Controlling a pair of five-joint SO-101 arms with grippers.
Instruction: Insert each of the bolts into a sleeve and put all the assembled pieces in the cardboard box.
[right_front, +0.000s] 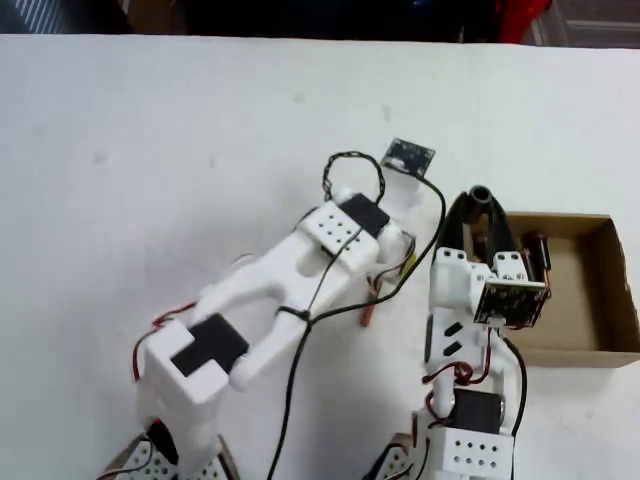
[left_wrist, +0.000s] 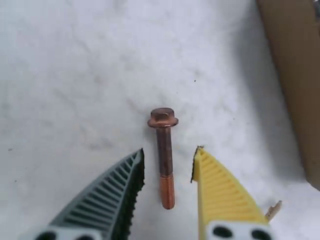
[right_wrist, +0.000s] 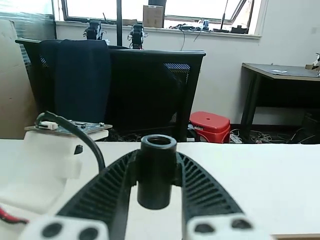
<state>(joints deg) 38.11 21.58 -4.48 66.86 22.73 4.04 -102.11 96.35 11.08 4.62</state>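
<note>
The left gripper (left_wrist: 170, 149) hung open, its jaws either side of a copper flanged bolt (left_wrist: 164, 157) lying on the white tabletop (right_front: 150, 150) near the brown cardboard box (right_front: 575, 300). The right gripper (right_wrist: 156, 165) clasped a black cylindrical sleeve (right_wrist: 157, 172) upright. Picking up the bolt seemed the step in hand; next, squeeze its shank.

Black sleeve (right_front: 481, 194) in right tool (right_front: 480, 207), cardboard box (right_front: 577, 357)
</note>
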